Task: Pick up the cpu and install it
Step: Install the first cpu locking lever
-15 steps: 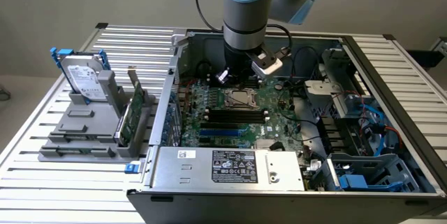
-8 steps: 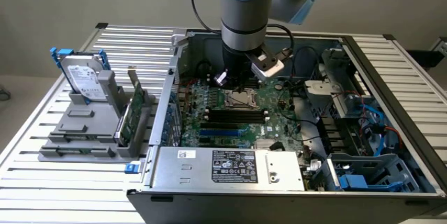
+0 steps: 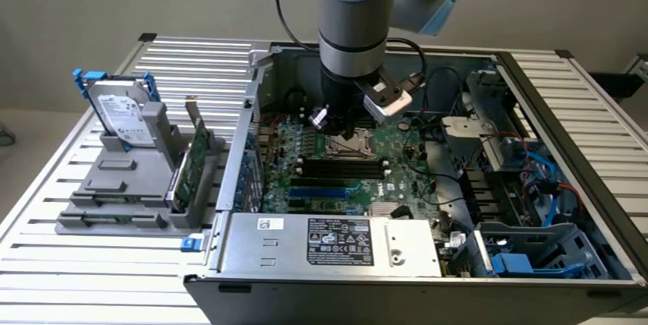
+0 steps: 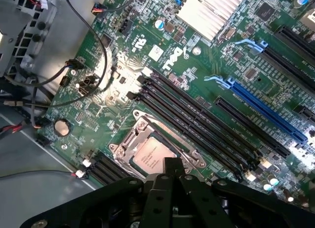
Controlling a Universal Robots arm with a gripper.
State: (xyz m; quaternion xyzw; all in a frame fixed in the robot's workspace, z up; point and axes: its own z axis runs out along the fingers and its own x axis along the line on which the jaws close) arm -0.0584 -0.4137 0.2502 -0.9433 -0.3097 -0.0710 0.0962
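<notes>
The cpu (image 4: 149, 155), a small square chip with a pale metal top, lies flat inside the metal socket frame (image 4: 127, 139) on the green motherboard (image 4: 147, 55). My gripper (image 4: 172, 165) is shut, its dark fingertips pressed together right over the chip's near edge. I cannot tell whether they touch it. In the exterior view the arm reaches straight down into the open computer case, and the gripper (image 3: 345, 129) hangs just above the socket frame (image 3: 357, 146).
Black memory slots (image 4: 197, 119) run beside the socket, with a blue slot (image 4: 266, 110) and a finned heatsink (image 4: 209, 11) beyond. Loose cables (image 4: 83, 65) cross the board's edge. A hard drive (image 3: 121, 116) stands in a grey fixture (image 3: 121, 188) outside the case. The power supply (image 3: 335, 241) is at the front.
</notes>
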